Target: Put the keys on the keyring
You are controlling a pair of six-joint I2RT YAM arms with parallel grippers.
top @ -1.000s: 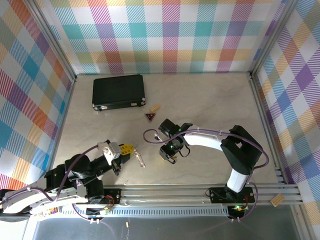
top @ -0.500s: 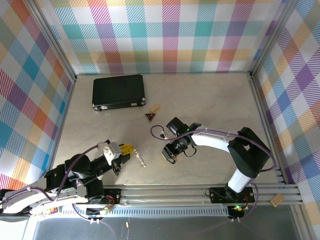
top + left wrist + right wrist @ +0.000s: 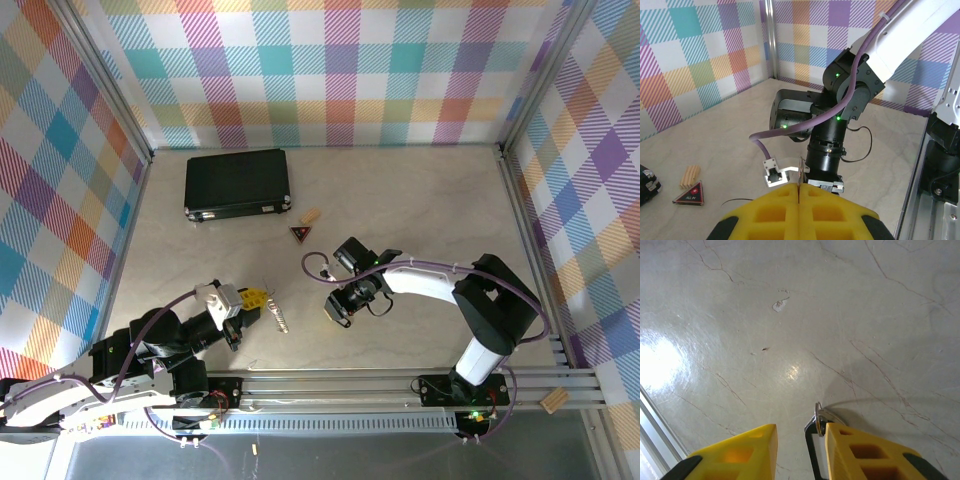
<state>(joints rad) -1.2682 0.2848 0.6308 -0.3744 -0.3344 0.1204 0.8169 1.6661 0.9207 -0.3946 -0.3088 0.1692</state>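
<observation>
Marbled tabletop (image 3: 790,315): right tool (image 3: 800,431) spread, keyring (image 3: 816,416) cut off beside it; left tool (image 3: 799,187) pinches edge-on keys (image 3: 800,171).

bright, even light from overhead. in my right wrist view the surface (image 3: 850,300) carries a broad white glare at left, and a soft shadow lies beside my right claw (image 3: 800,432).

Overhead downward; left wrist faces right arm (image 3: 855,90)
</observation>
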